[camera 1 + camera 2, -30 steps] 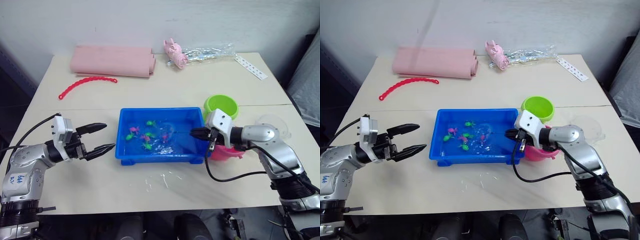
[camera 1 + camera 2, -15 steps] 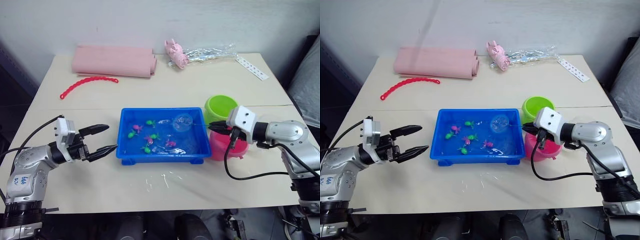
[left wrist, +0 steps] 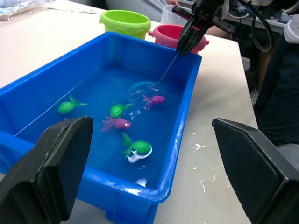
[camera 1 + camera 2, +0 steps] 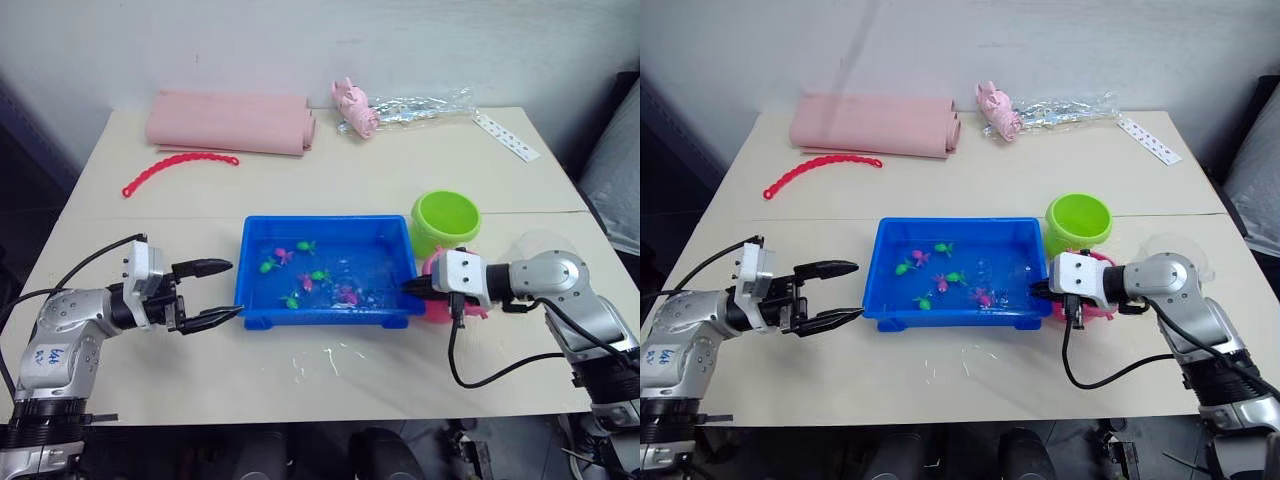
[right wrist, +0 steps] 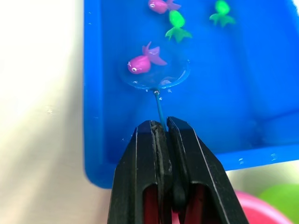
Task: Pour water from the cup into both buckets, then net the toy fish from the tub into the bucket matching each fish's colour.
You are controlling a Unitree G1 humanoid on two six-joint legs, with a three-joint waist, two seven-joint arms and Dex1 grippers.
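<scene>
The blue tub holds water and several small green and pink toy fish. My right gripper hovers at the tub's right front rim, shut on the thin handle of a small net. The net's hoop lies in the water under a pink fish. The pink bucket stands right behind that gripper, largely hidden, and the green bucket stands just beyond it. The clear cup rests at the far right. My left gripper is open, just left of the tub.
A folded pink cloth, a red bead chain, a pale pink pig toy, a crinkled clear bag and a white strip lie at the back. Water drops dot the table before the tub.
My right gripper sank a little and shifted the net in the water near the front right. My left gripper edged closer to the tub.
</scene>
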